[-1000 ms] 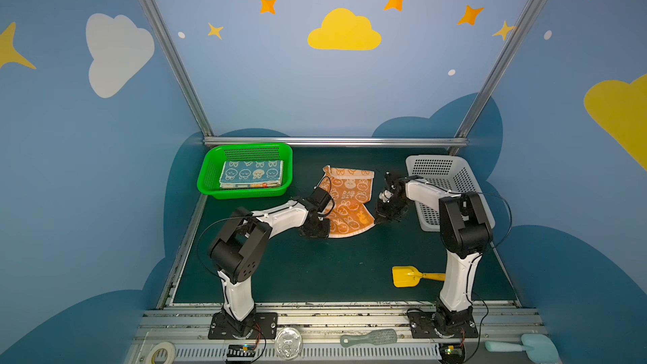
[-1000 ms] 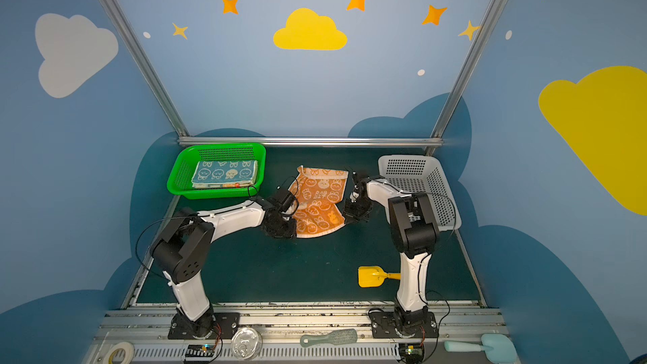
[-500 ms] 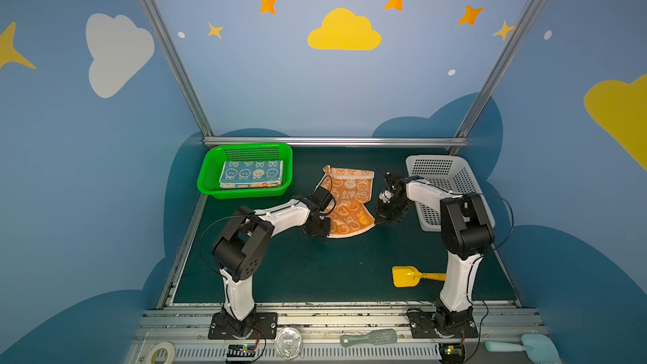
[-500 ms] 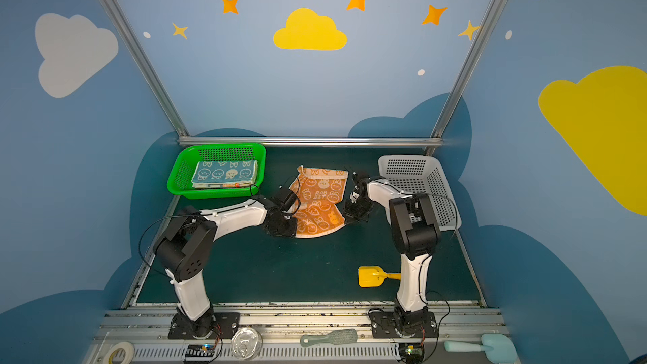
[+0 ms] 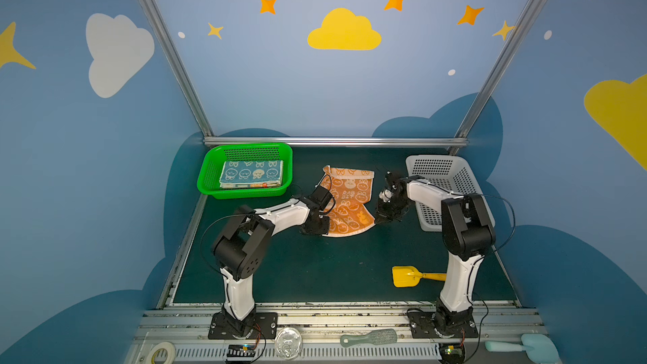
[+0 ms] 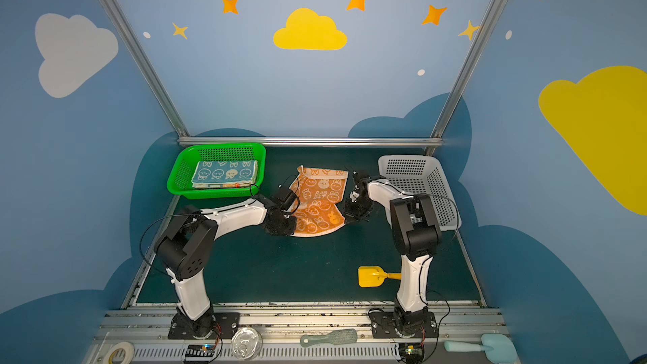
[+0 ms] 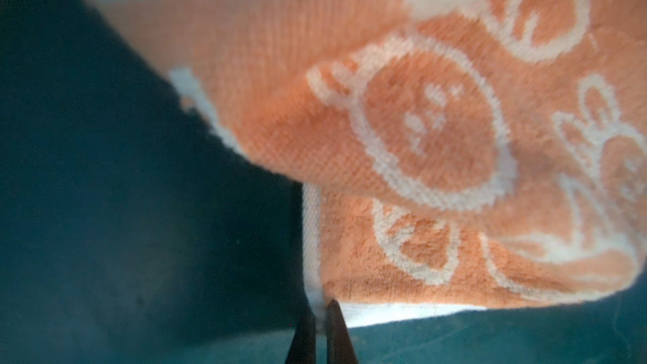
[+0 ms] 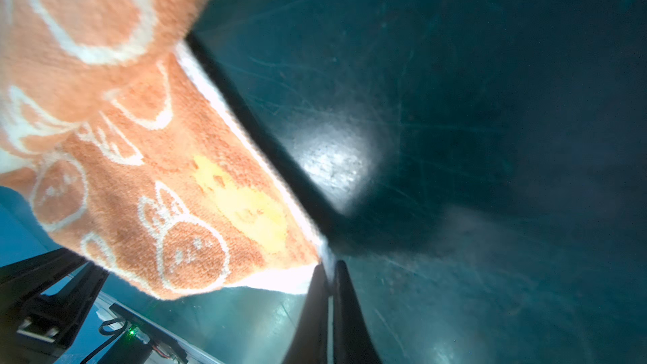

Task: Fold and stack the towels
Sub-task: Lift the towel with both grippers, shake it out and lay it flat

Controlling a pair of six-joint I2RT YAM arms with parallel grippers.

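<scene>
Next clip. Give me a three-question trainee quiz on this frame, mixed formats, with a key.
1. True or false: the left end effector and right end effector are each shut on a corner of the orange towel.
2. The folded towel stack lies: A in the green basket; B in the grey basket; C on the mat.
3. Fill in: the yellow toy by the right arm's base is a ____.
Key: 1 true; 2 A; 3 shovel.

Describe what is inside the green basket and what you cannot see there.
A folded blue towel with rabbit faces lies on top in the green basket. Beneath it only thin edges of other towels show; their number and patterns are covered.
</scene>
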